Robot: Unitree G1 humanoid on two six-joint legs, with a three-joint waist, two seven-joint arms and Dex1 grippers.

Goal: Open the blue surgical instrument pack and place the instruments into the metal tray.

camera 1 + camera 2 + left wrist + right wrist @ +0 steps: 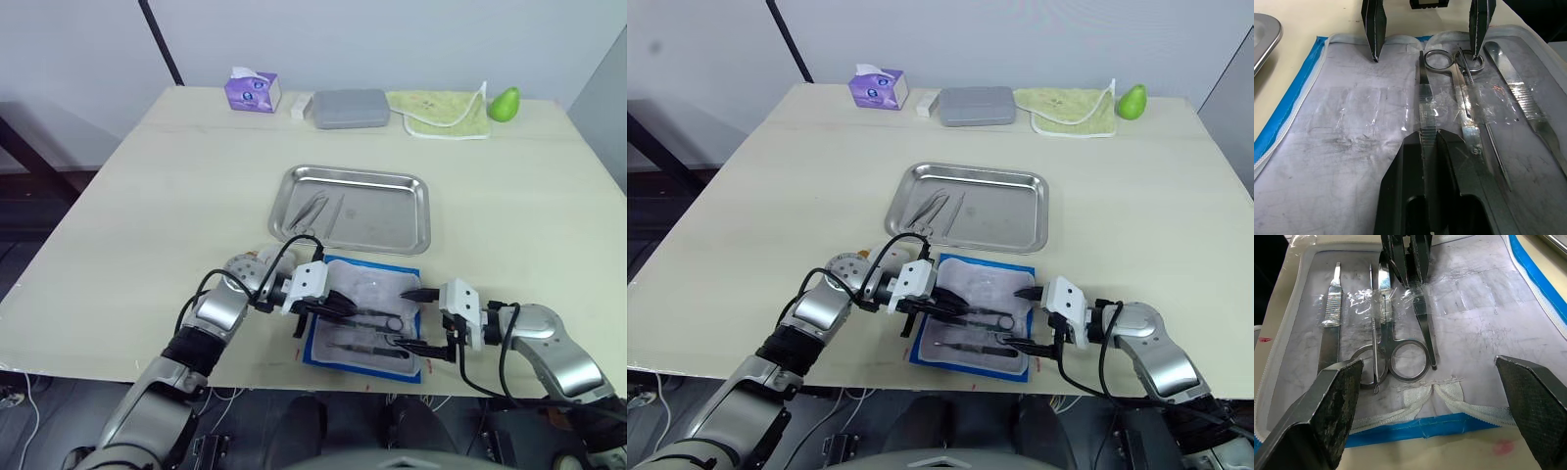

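The blue surgical instrument pack (377,284) lies open near the table's front edge, its clear inner sheet (1352,122) spread flat. On the sheet lie taped instruments: tweezers (1425,93), scissors (1462,93) and a flat scalpel handle (1518,93). My left gripper (338,305) reaches in from the pack's left side and is shut on the tweezers. At the pack's right edge my right gripper (405,317) is open, its fingers (1332,401) spread wide just above the sheet, holding nothing. Beyond the pack, the metal tray (355,176) holds two slender instruments (315,209).
Along the table's far edge stand a purple tissue box (253,91), a matte grey case (351,108), a yellow-green cloth (441,113) and a green pear (505,103). Bare tabletop lies on both sides of the tray.
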